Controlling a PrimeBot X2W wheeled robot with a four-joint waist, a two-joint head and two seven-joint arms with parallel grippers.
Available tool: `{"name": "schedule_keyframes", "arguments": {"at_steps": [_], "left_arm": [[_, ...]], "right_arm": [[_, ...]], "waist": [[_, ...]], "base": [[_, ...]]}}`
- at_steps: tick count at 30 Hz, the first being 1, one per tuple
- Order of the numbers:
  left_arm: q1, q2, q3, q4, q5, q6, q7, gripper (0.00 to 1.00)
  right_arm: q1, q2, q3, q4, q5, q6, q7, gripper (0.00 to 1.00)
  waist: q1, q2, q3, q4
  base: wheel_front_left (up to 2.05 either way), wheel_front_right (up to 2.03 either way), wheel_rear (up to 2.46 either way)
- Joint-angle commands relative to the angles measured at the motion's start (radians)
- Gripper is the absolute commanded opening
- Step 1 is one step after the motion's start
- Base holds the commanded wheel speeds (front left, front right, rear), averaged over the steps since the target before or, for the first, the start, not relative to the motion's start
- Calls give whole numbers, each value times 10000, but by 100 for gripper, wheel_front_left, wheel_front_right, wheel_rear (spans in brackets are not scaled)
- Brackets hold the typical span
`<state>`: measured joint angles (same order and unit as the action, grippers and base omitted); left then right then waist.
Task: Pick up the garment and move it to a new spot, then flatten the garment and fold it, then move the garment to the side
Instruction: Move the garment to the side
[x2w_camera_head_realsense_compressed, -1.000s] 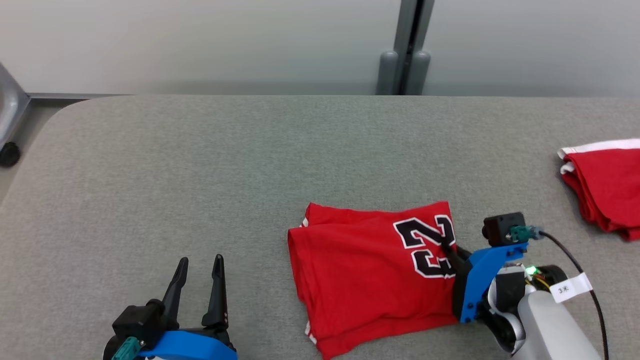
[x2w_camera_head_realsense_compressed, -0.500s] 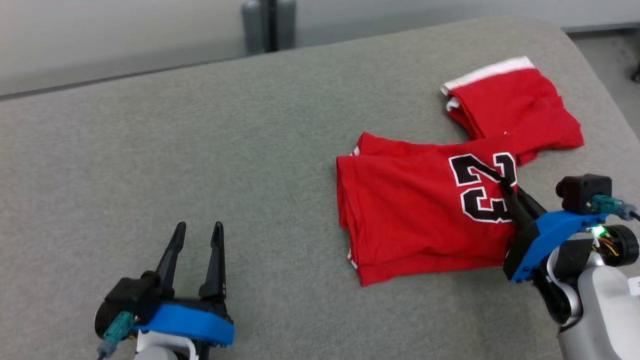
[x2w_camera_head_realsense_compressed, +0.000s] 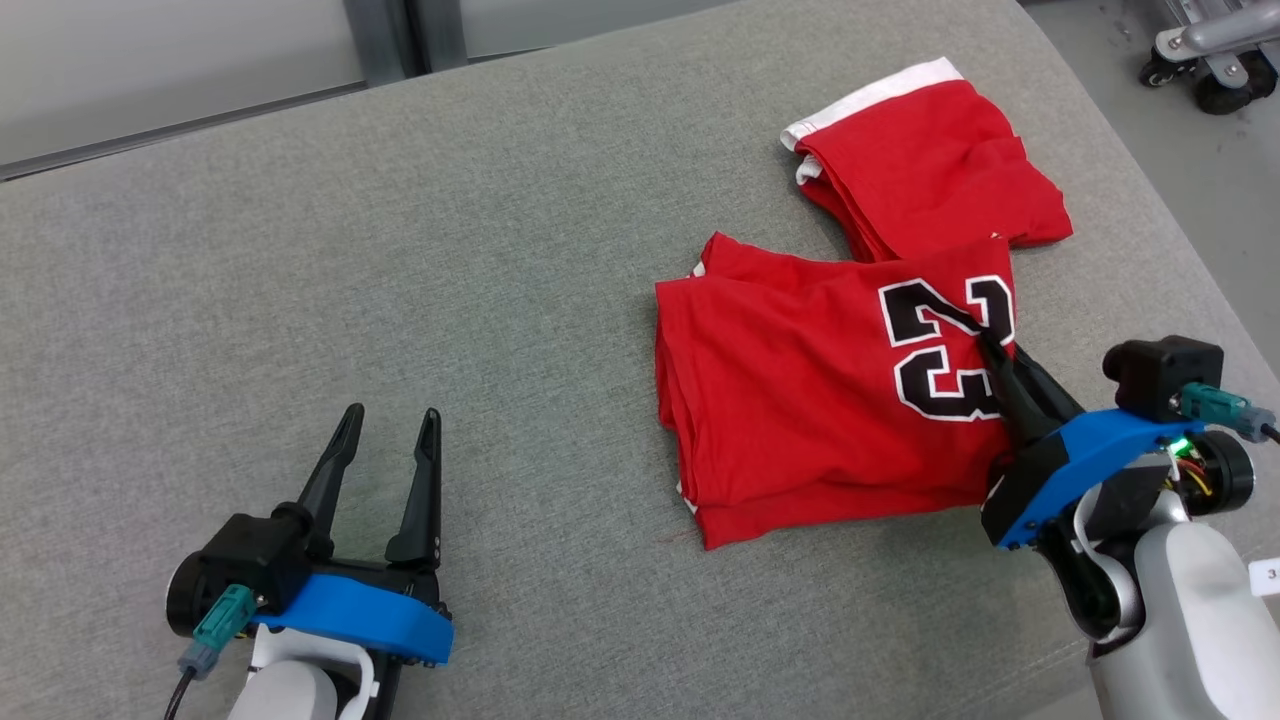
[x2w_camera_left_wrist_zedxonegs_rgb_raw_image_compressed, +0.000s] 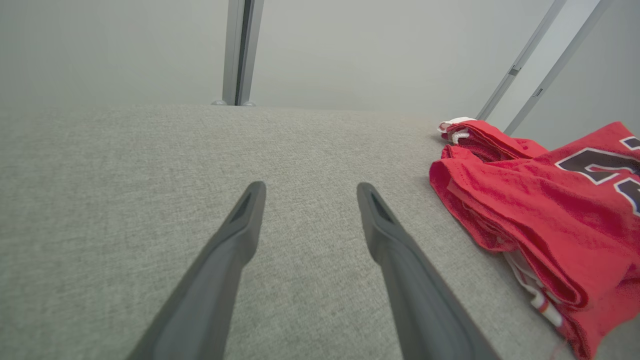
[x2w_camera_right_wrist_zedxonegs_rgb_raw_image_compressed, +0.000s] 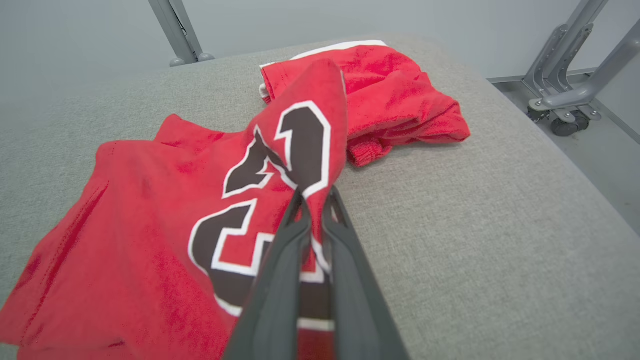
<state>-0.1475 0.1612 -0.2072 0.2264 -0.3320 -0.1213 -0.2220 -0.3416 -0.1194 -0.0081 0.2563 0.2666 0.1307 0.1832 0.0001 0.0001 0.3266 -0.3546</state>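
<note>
— Since the jersey (x2w_camera_head_realsense_compressed: 820, 400) lies folded in layers, how much of the job would you call done?

— Most of it, I judge. Picking up, flattening and folding look finished: it is a rough rectangle on the right half of the table (x2w_camera_head_realsense_compressed: 400, 250), stacked edges showing along its left and near sides. Only the move to the side seems left.

— Is that move under way?

— It looks so. The right gripper (x2w_camera_head_realsense_compressed: 985, 335) is clenched on the jersey's right edge, its 2 fingers pinching the cloth right at the black 23 (x2w_camera_head_realsense_compressed: 945, 350). From the right wrist that pinched fold stands up off the table while the rest slopes down to the left.

— And the left gripper (x2w_camera_head_realsense_compressed: 391, 413)?

— Spread wide, holding nothing, over bare table at the near left, well apart from the jersey.

— What about the cloth itself?

— Thin red knit, soft and limp, creasing where it is pulled. The 23 is black with white outline, and a bit of white trim shows at the near left corner. Red shorts (x2w_camera_head_realsense_compressed: 930, 160) with a white band lie folded at the far right; the jersey's far right corner reaches them, though whether it overlaps I cannot tell. The table is covered in coarse grey weave, with rounded corners.
</note>
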Motion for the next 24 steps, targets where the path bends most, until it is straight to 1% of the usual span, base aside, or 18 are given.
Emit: {"name": "schedule_keyframes", "arguments": {"at_steps": [1, 6, 9, 13, 19, 24], "left_arm": [[-94, 95, 4, -37, 54, -10, -5, 100], [6, 102, -16, 91, 50, 87, -35, 100], [80, 29, -120, 148, 22, 103, -93, 100], [123, -126, -229, 248, -64, 91, -160, 100], [194, -245, -392, 405, -98, 78, -274, 100], [252, -287, -440, 434, -154, 88, -334, 100]], "right_arm": [[-198, -29, 52, -44, -14, 1, -29, 0], [-1036, -388, 490, 137, -242, 1, 241, 0], [-1693, -662, 772, 486, -324, 1, 504, 0], [-2598, -1128, 837, 1093, -332, 1, 867, 0], [-3621, -2085, 644, 1970, -557, 1, 1199, 0], [-4161, -3101, 168, 2527, -848, -1, 1564, 0]], "waist": [[-1, -1, -25, 28], [-1, -1, -278, 284], [-1, -1, -452, 549], [-1, -1, -649, 1005], [-1, -1, -790, 1729], [-1, -1, -770, 2295]], "base": [[0, 0, 0], [0, 0, 0], [0, 0, 0], [0, 0, 0], [0, 0, 0], [0, 0, 0]]}}
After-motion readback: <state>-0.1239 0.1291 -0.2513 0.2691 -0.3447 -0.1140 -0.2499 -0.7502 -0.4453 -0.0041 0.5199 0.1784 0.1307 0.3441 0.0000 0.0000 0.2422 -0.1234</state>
